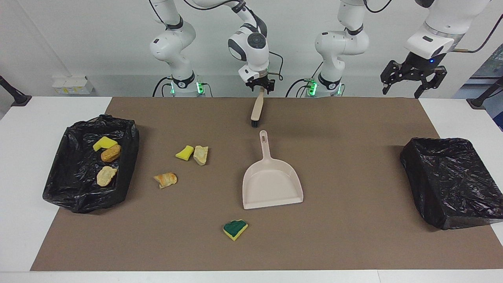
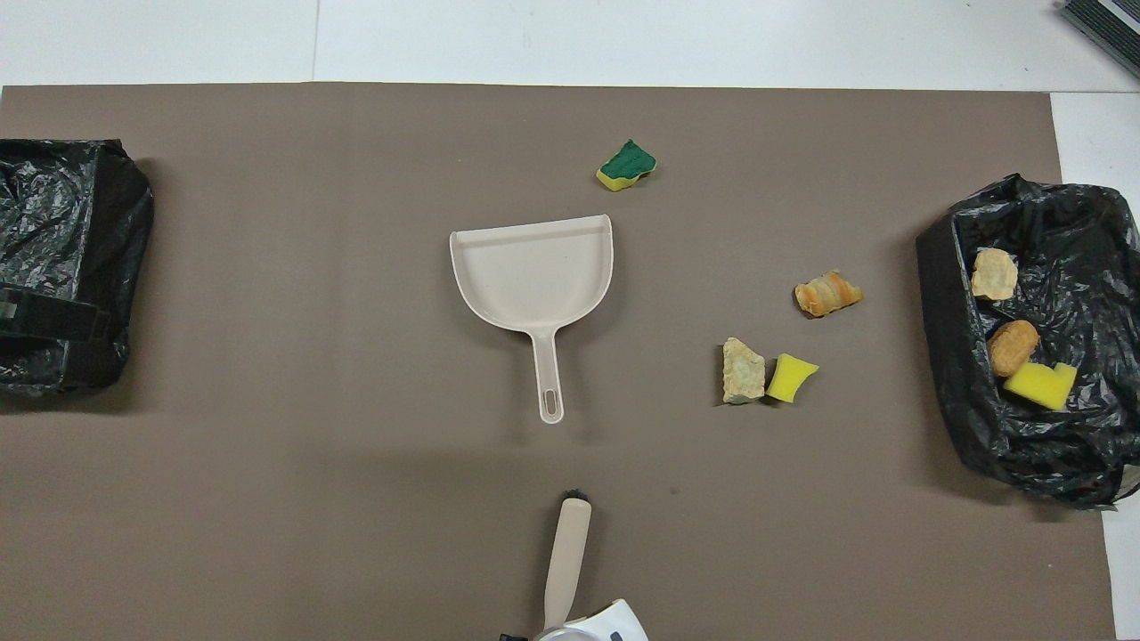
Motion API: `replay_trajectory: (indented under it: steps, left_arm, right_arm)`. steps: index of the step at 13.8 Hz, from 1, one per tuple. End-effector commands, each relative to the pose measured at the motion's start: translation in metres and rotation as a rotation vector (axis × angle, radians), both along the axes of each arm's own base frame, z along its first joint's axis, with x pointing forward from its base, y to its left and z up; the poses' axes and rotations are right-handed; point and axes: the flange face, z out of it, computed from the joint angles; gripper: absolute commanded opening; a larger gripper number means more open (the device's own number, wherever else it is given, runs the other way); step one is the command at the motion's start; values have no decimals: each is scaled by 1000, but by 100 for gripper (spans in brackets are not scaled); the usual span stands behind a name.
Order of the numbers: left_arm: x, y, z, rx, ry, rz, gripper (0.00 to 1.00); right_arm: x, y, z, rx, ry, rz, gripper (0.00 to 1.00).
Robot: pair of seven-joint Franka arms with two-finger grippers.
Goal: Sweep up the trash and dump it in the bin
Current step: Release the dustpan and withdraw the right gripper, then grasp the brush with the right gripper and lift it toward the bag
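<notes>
A plain taupe-brown mat (image 1: 353,118) is laid over a white table (image 1: 23,157), and glossy black liners are seen on both bins (image 1: 78,192) (image 1: 452,177). The dustpan (image 1: 271,184) and brush (image 1: 257,108) handle are coloured pale beige, the bristles black. The trash is shown in bright yellow (image 1: 184,153), dark green over yellow (image 1: 235,228), pale tan (image 1: 201,154), and orange-brown streaked with cream (image 1: 165,179).

brush handle end (image 2: 559,605) hidden under wrist, bristles barely visible
</notes>
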Motion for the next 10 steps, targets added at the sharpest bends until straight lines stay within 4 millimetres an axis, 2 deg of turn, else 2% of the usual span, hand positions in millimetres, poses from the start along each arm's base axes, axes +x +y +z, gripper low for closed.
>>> replay_trajectory:
  steps: [1, 4, 6, 8, 10]
  left_arm:
    - [-7, 2, 3, 16, 5, 5, 100]
    - [-7, 2, 3, 16, 5, 5, 100]
    - [-7, 2, 3, 16, 5, 5, 100]
    - [-7, 2, 3, 16, 5, 5, 100]
    - [-7, 3, 3, 16, 5, 7, 100]
  right_arm:
    - [12, -4, 23, 47, -24, -17, 0]
    - [44, -28, 75, 60, -13, -13, 0]
    - [67, -55, 108, 30, -5, 23, 0]
    - [86, -81, 129, -19, 9, 90, 0]
    - [116, -118, 151, -21, 18, 159, 0]
